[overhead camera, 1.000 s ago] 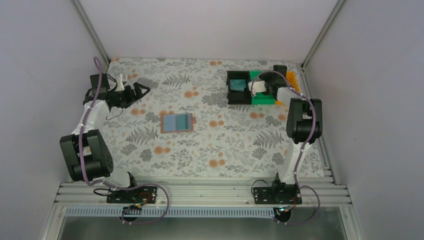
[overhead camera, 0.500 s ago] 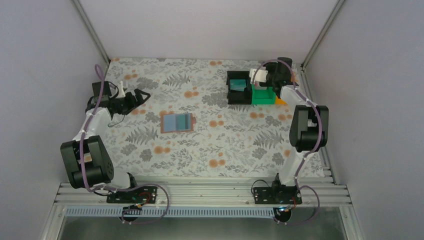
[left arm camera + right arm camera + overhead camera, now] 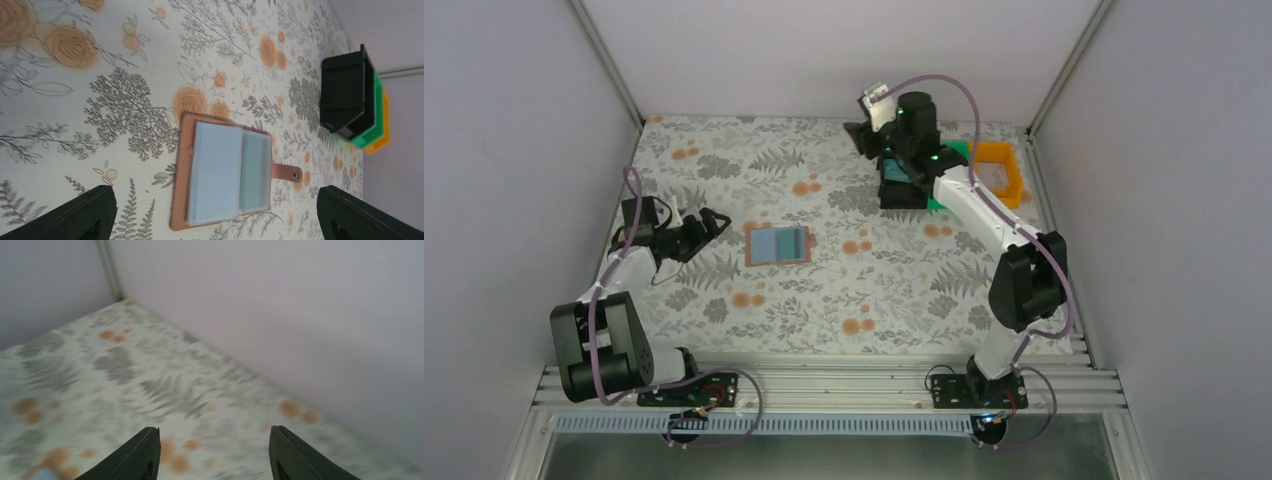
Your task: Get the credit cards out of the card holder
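Floral-printed cloth covers the table, grey ferns and orange blooms, with pale walls closing it in on three sides. Near the middle lies the card holder, spread open and flat, salmon-tan rim around light blue pockets, its strap tab pointing right. A teal credit card shows in the half beside the tab.

The left gripper hangs low over the cloth just left of the holder, jaws spread wide and empty. In its wrist view the holder sits ahead, framed between the two black fingers and touching neither.

The right gripper is raised at the far side of the table, above the black bin, well apart from the holder. Its jaws are parted with nothing between them. A green bin and an orange bin stand beside the black one.
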{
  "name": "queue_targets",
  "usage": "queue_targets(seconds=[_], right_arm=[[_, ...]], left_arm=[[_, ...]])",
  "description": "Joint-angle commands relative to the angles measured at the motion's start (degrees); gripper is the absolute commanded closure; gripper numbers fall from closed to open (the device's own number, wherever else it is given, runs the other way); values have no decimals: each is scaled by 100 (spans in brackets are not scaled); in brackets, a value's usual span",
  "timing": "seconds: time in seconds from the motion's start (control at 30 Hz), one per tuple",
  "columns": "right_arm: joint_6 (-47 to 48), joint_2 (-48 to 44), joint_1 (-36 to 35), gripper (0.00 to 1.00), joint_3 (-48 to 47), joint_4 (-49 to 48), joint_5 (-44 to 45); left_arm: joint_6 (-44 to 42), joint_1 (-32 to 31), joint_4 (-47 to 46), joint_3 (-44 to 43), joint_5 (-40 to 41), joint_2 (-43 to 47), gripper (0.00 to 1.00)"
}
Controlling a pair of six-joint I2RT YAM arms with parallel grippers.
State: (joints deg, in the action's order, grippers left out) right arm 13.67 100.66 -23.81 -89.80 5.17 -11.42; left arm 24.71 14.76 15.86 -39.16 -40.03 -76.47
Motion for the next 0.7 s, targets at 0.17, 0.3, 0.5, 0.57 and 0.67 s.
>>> queue_targets(seconds=[0.17, 0.3, 0.5, 0.57, 0.67], right_arm=[[-3000, 536, -1034, 43, 300, 1355, -190], [-3125, 1042, -1386, 43, 236, 1609, -283], [-3396, 1673, -1486, 43, 142, 1891, -54], [-3394, 1784, -1490, 43, 58, 1969, 41], [-3355, 1941, -1473, 43, -69, 2075, -63]], left_arm=[[346, -732, -623, 496, 221, -114, 0], [454, -939, -595, 470, 273, -210, 0], [510, -941, -565, 519, 301, -315, 0], [536, -945, -615, 569, 313, -428, 0], [504, -940, -609, 611, 447, -561, 0]])
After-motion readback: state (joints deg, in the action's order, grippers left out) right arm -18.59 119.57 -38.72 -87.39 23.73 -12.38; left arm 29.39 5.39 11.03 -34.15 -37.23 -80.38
